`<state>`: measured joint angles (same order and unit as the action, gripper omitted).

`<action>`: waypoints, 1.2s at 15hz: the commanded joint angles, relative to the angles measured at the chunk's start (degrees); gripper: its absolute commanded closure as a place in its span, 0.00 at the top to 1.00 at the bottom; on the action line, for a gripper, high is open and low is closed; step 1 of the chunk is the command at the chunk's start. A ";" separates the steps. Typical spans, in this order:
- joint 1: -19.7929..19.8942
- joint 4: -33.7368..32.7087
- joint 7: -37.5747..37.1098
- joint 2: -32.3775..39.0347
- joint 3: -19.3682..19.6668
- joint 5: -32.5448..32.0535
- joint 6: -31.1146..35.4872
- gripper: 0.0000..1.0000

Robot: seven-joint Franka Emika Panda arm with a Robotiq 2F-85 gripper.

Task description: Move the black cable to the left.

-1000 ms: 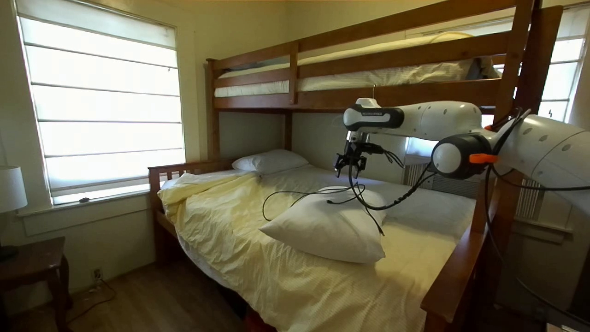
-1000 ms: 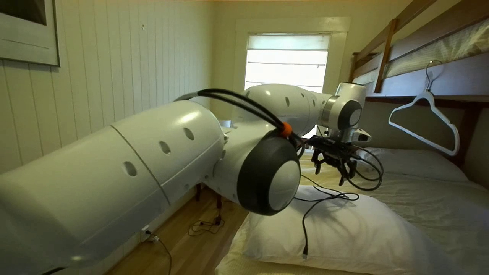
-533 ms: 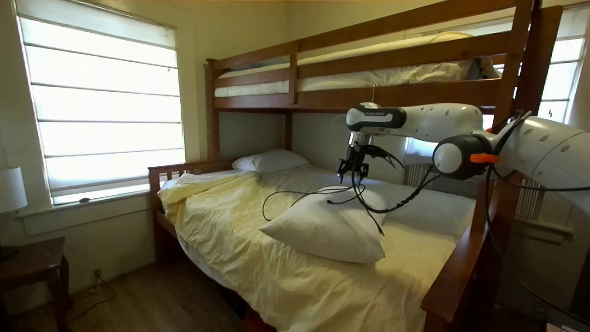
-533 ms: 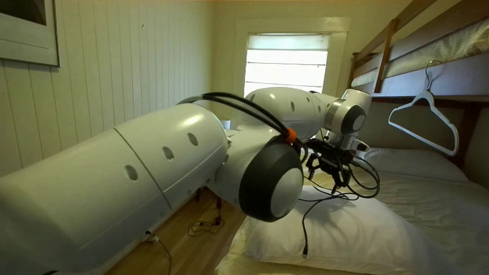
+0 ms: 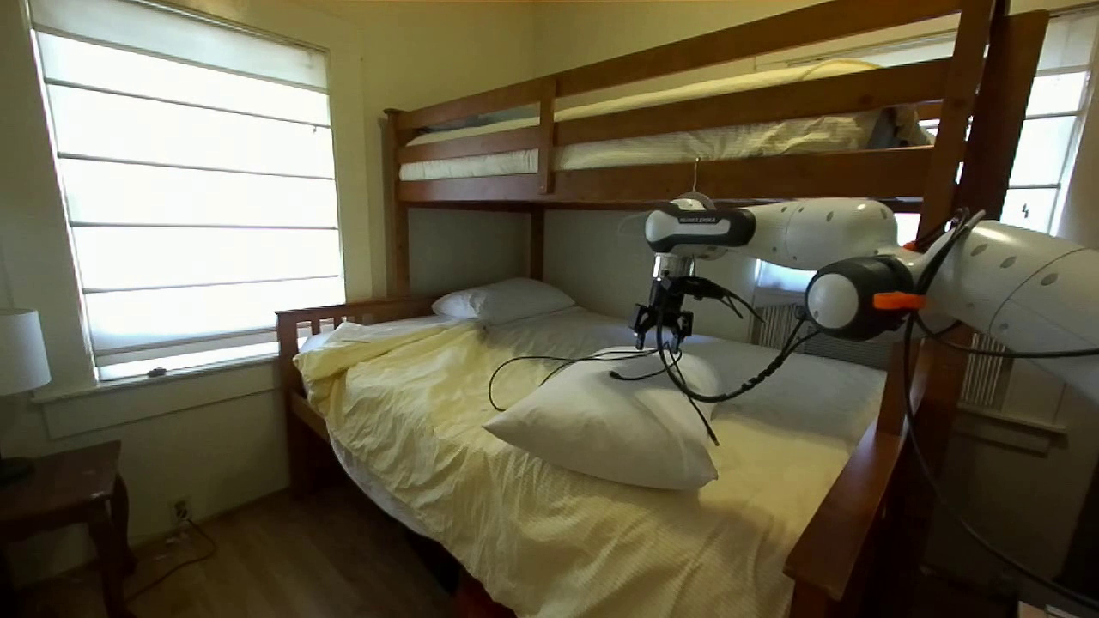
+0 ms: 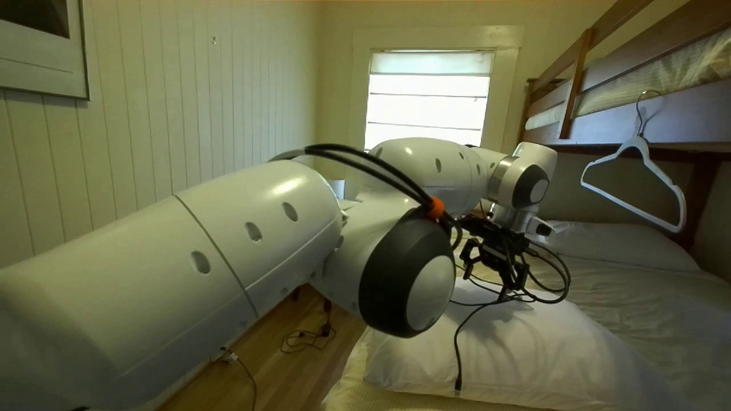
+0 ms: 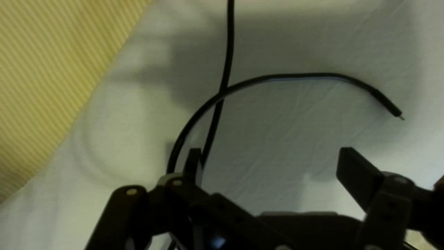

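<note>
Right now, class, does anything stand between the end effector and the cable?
Nothing visible does. In the wrist view, part of the cable lies on the pillow, below the open end effector. One finger overlaps the cable there; whether they touch, I cannot tell.

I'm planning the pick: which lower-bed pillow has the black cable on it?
The near pillow, beneath the open gripper; it bears the black cable, the far pillow none.

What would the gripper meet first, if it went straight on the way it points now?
Most likely the pillow, as the gripper points down at it, fingers open. One finger, though, covers part of the black cable in the wrist view and could touch it first; depth is unclear.
</note>
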<state>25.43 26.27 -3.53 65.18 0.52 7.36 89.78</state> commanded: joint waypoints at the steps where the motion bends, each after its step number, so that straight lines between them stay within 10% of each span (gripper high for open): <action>1: 0.08 -2.21 -3.28 1.69 1.17 -0.10 -2.80 1.00; 12: -0.06 -2.99 -5.11 5.37 2.95 -0.83 7.78 1.00; 13: 0.11 -2.88 -5.08 5.61 2.60 -0.44 8.98 0.79; 18: 1.18 -2.23 -4.82 4.49 1.77 0.63 15.65 0.45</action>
<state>25.68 26.04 -7.65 69.44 3.19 7.15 102.09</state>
